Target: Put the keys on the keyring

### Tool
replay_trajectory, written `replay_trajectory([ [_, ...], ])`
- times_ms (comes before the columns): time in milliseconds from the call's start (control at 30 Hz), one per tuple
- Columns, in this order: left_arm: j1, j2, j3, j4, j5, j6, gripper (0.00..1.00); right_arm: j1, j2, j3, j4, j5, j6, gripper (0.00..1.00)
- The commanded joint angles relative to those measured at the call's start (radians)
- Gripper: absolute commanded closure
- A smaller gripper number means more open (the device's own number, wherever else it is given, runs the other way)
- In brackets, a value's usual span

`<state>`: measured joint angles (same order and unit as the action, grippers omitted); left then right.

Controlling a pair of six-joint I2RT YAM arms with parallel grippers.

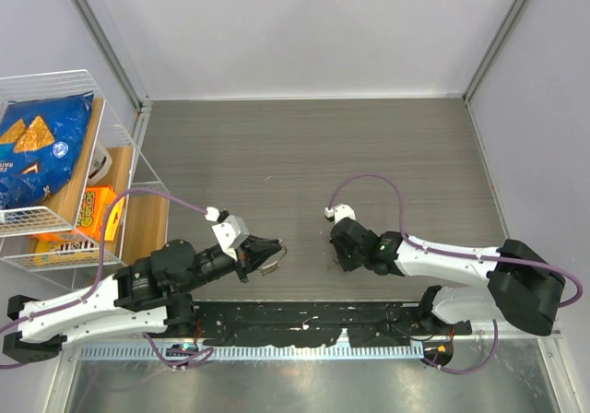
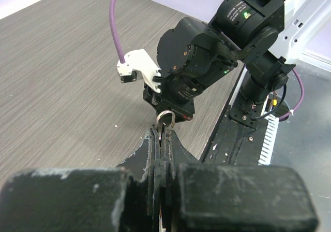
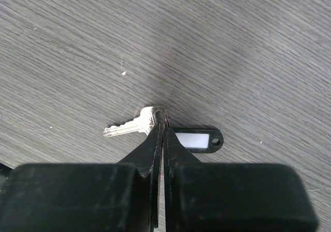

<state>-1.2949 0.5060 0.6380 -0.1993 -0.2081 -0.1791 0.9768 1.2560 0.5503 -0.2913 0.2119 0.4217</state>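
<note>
1. While the keyring (image 2: 165, 118) is pinched in the shut jaws of the left gripper (image 2: 164, 134), its silver loop is seen standing upright past the fingertips, above the grey table (image 1: 277, 155).
2. Well apart to the right, the right gripper (image 3: 161, 131) is closed on the head of a silver key (image 3: 128, 128), whose blade points left in the wrist view. A black tag (image 3: 199, 140) with a white label is seen just beside the fingers on the other side.
3. Whether the key is lifted clear of the table or pressed onto it cannot be told, nor whether the tag is joined to it. No other keys are made out.
4. The step in hand is judged to be the pick-up of the key, with threading not yet begun.
5. For this to be done well, the grip should be kept on the rim of the head so that the hole is left uncovered. The key should be raised level, without being twisted between the pads.
6. The ring should be held steady while the key's hole is brought to the split in the wire. That split is not visible, so a check from the wrist view is advised first.
7. A slip is judged the main risk, since both pieces are thin and are held only at the fingertips.
</note>
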Motion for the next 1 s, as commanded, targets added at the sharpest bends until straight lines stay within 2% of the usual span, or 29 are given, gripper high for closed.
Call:
replay_trajectory([
  [0,0.000,-0.007,0.005,0.049,0.001,-0.002,1.00,-0.003,-0.088,0.019,0.017,0.018,0.009,0.94],
  [167,0.000,-0.009,0.009,0.052,0.003,-0.002,1.00,0.008,-0.220,0.049,-0.038,-0.003,-0.021,0.94],
  [333,0.000,-0.006,0.019,0.058,0.013,0.000,1.00,0.031,-0.372,0.100,-0.091,-0.060,-0.119,0.94],
  [467,-0.001,0.015,0.035,0.061,0.021,0.004,1.00,0.037,-0.376,0.151,-0.184,-0.039,-0.158,0.94],
  [533,0.000,0.026,0.037,0.064,0.024,0.004,1.00,0.037,-0.334,0.146,-0.183,-0.077,-0.175,0.94],
  [600,0.000,0.034,0.038,0.066,0.029,0.003,1.00,0.036,-0.265,0.157,-0.219,0.019,-0.131,0.94],
  [700,0.000,0.035,0.035,0.072,0.032,-0.003,1.00,0.039,-0.209,0.068,-0.070,-0.053,-0.150,0.94],
  [733,0.000,0.035,0.037,0.066,0.033,-0.003,1.00,0.037,-0.169,0.077,-0.110,-0.034,-0.143,0.94],
  [767,0.000,0.034,0.041,0.057,0.032,-0.003,1.00,0.037,-0.120,0.091,-0.127,0.050,-0.106,0.94],
  [800,0.000,0.031,0.043,0.049,0.030,-0.003,1.00,0.037,-0.110,0.068,-0.073,0.055,-0.100,0.94],
  [867,-0.001,0.022,0.037,0.051,0.023,-0.006,1.00,0.036,-0.073,0.036,0.041,-0.113,-0.124,0.94],
  [900,-0.001,0.020,0.038,0.047,0.022,-0.007,1.00,0.036,-0.014,0.055,0.046,-0.196,-0.142,0.95],
  [933,0.000,0.019,0.043,0.038,0.022,-0.007,1.00,0.036,0.037,0.062,0.018,-0.139,-0.126,0.94],
  [967,-0.001,0.016,0.046,0.034,0.022,-0.007,1.00,0.030,0.052,0.060,0.009,0.006,-0.073,0.94],
])
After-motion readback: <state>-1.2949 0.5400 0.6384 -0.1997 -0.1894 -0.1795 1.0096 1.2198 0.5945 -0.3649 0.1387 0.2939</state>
